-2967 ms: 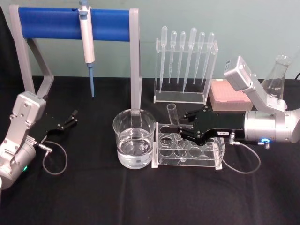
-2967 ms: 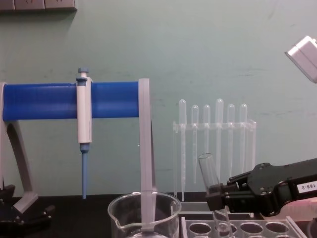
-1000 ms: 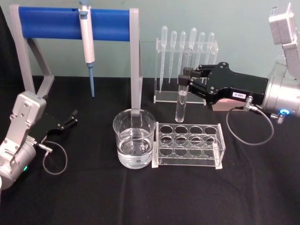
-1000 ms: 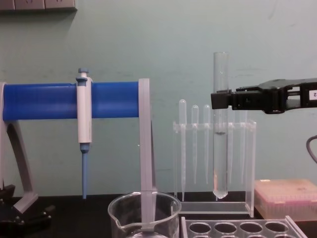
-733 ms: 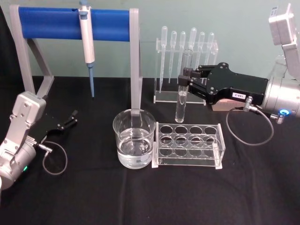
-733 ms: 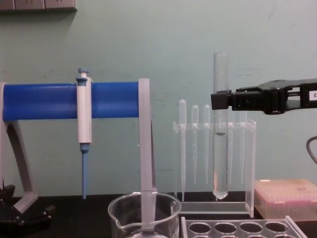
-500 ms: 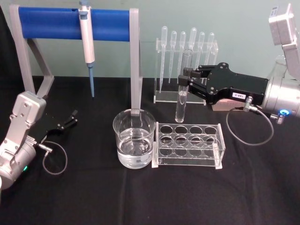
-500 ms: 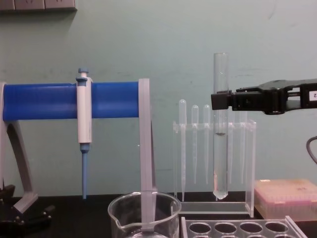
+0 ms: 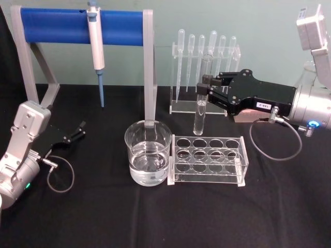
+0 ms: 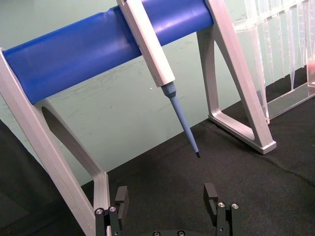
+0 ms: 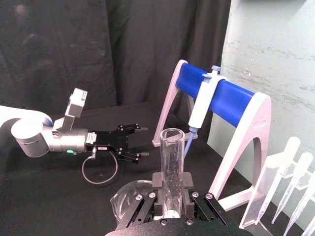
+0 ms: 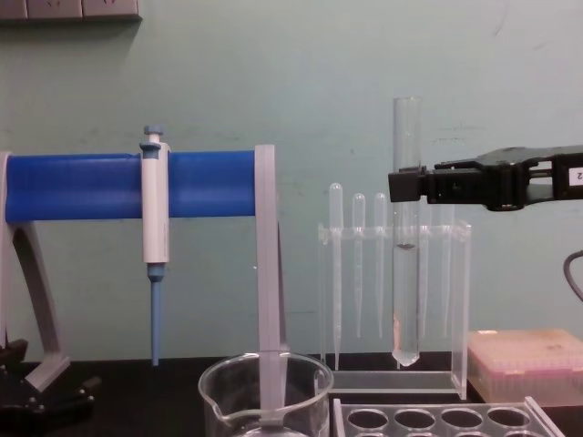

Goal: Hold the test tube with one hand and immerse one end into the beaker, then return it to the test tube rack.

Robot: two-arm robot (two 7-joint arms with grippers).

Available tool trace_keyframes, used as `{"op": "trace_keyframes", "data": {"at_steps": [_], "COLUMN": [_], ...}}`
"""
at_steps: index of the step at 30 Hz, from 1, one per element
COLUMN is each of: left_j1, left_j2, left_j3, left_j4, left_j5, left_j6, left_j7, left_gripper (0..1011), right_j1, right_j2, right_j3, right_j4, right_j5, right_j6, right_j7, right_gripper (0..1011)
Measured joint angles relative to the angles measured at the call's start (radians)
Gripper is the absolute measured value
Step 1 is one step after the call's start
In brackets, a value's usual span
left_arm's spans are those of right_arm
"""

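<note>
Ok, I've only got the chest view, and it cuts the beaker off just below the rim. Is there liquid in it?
Observer: Yes, the beaker holds clear liquid, under half full.
Operator: Any rack holes taken?
Observer: No, every hole of the test tube rack is empty.
Operator: And the left arm?
Observer: The left gripper sits open, low at the table's left side; the right gripper alone holds the test tube.

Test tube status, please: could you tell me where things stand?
Right claw shut on test tube, upright, hanging above rack. Left claw open, parked left. Grey post close behind beaker.
</note>
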Motion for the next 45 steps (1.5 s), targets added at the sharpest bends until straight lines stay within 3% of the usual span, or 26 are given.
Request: {"op": "trace_keyframes", "data": {"at_steps": [45], "left_j1": [0.0], "left_j2": [0.0], "left_j3": [0.0], "left_j4": [0.0], "left_j5": [0.0], "left_j6": [0.0], "left_j7": [0.0], "left_gripper": [1000], "right_j1": [0.0], "right_j2": [0.0], "right_j3": [0.0], "right_j4": [0.0], "right_j5": [0.0], "right_j6": [0.0], "right_j7": [0.0], "right_gripper": [231]}}
